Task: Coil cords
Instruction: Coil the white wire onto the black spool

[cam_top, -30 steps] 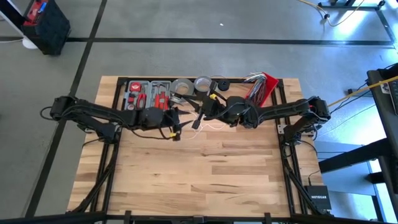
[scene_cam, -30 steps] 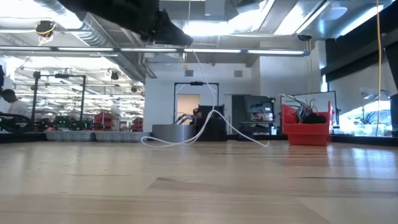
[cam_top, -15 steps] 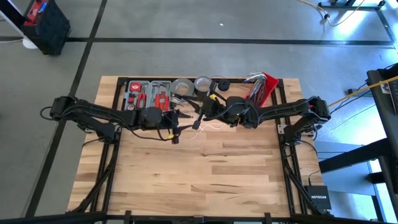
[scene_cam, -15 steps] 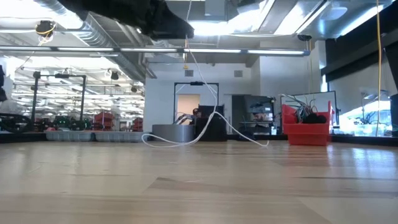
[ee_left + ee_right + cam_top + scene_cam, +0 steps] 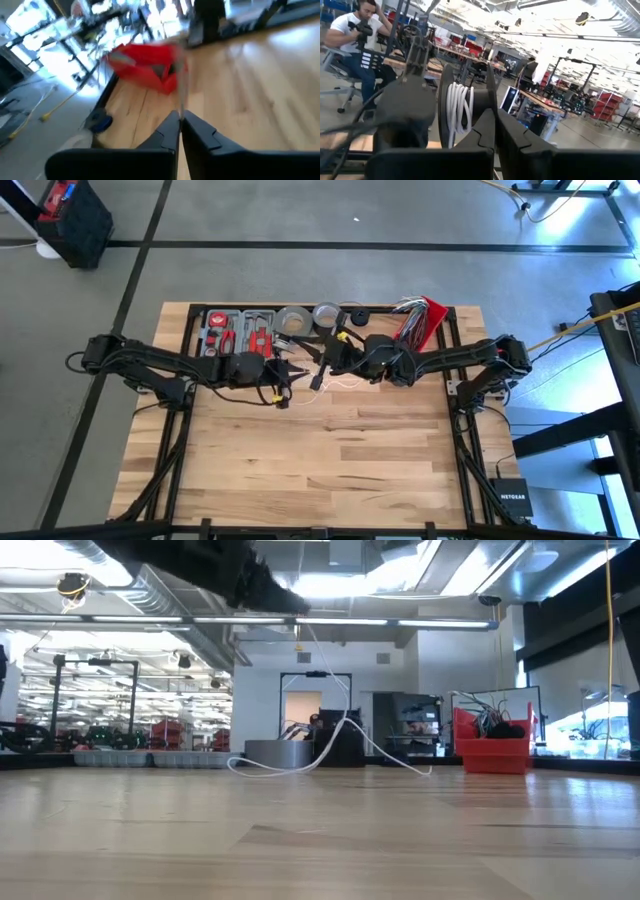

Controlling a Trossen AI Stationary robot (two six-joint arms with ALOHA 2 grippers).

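A long white cord [image 5: 330,690] rises from slack loops on the table [image 5: 270,766] to my left gripper [image 5: 296,612], which is shut on it high above the table's far middle. It also shows in the high view [image 5: 340,383]. My left gripper [image 5: 298,370] faces my right gripper [image 5: 322,362], which has its fingers [image 5: 495,120] together. Several turns of the white cord [image 5: 460,107] are wound between dark round parts beside those fingers. The black puck and the thin dark cord show at the table's far edge. My left gripper pinches one strand of the white cord [image 5: 181,107] between its two fingertips, coming level from the table's left. The cord hangs below it, slack, its lower part on the table. My right gripper is shut beside the wound turns [image 5: 470,115]; its own fingers hide the place of contact.
A tool tray [image 5: 235,335], a grey tape roll [image 5: 292,320] and a second roll [image 5: 325,313] line the far edge. A red bin [image 5: 425,320] with cables stands at the far right. The table's near half [image 5: 320,470] is bare wood. A person sits beyond the table [image 5: 355,45].
My left gripper has stayed about where it was and has closed from partly open onto the cord. The dark bar between the two grippers looks shorter from above, as if turned. The cord's loops on the table have stayed about where they were.
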